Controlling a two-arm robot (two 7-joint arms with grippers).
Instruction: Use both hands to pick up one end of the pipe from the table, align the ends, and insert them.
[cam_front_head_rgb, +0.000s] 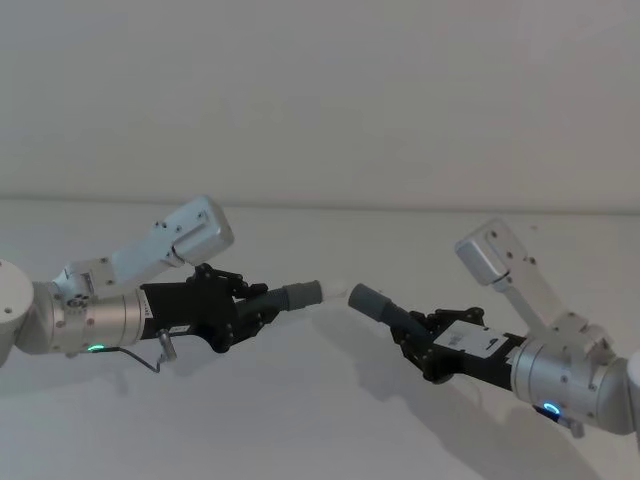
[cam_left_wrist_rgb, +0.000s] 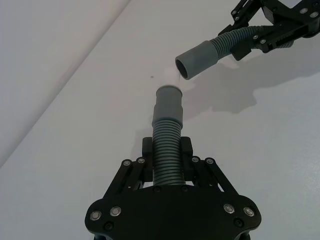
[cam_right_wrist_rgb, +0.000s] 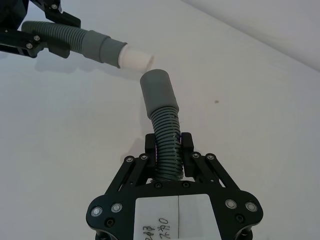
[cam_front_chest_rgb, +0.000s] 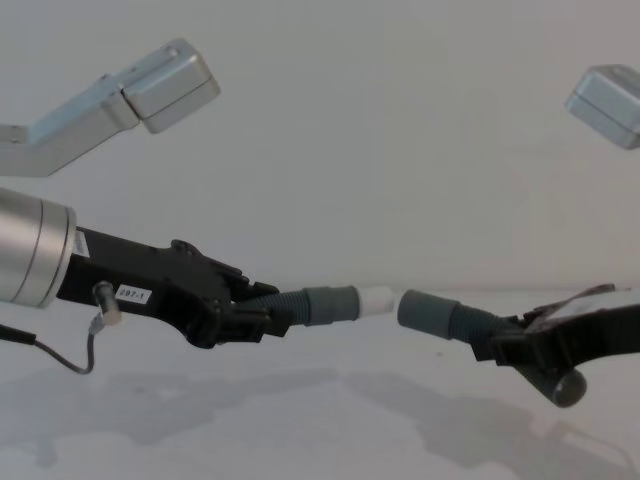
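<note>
With both hoses raised above the table (cam_front_head_rgb: 300, 420), the left gripper (cam_front_head_rgb: 250, 303) is clamped on the corrugated part of the left hose (cam_front_head_rgb: 285, 297), whose white tip (cam_front_chest_rgb: 377, 299) projects beyond the fingers toward the right. The right gripper (cam_front_head_rgb: 418, 338) is clamped on the right hose (cam_front_head_rgb: 385, 310), its grey cuff (cam_front_chest_rgb: 425, 310) projecting leftward. Tip and cuff face each other, near but apart, with the cuff slightly lower.

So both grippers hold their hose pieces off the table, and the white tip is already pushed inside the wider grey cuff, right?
Not inserted. The chest view shows the white tip short of the wider grey cuff, with a gap between. The left gripper and right gripper do hold both hose pieces off the table.
</note>
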